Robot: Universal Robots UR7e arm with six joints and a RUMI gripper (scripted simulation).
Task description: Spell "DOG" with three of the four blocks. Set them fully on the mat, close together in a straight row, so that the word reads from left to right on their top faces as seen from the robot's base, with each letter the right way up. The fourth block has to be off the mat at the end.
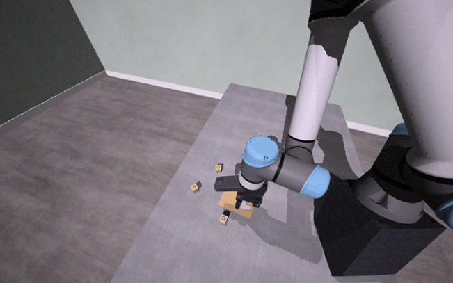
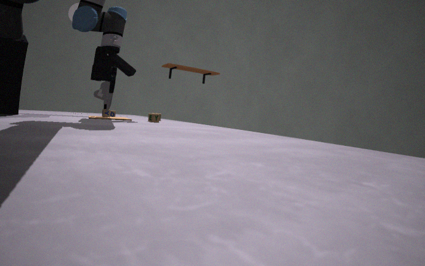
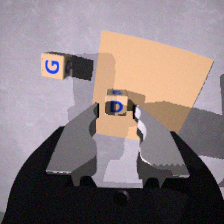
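Note:
The D block (image 3: pixel 116 106) (image 2: pixel 108 113) stands on the orange mat (image 3: pixel 160 65) (image 1: pixel 246 213) (image 2: pixel 124 118) near its edge, blue D facing up. My gripper (image 3: pixel 115 105) (image 1: pixel 238 204) (image 2: pixel 108 105) is just above it, with a finger on each side and a small gap to each, so it is open. The G block (image 3: pixel 52 66) (image 1: pixel 224 216) lies on the table just off the mat, to the left in the wrist view. Two blocks with green letters (image 1: pixel 218 167) (image 1: pixel 195 187) lie farther away on the table; one also shows in the exterior view (image 2: pixel 154 117).
The grey table (image 1: pixel 202 245) (image 2: pixel 219 188) carries everything. The robot's black base (image 1: pixel 373 237) stands at the right. The table's left edge runs close to the outer green block. A wooden shelf (image 2: pixel 190 68) hangs on the far wall.

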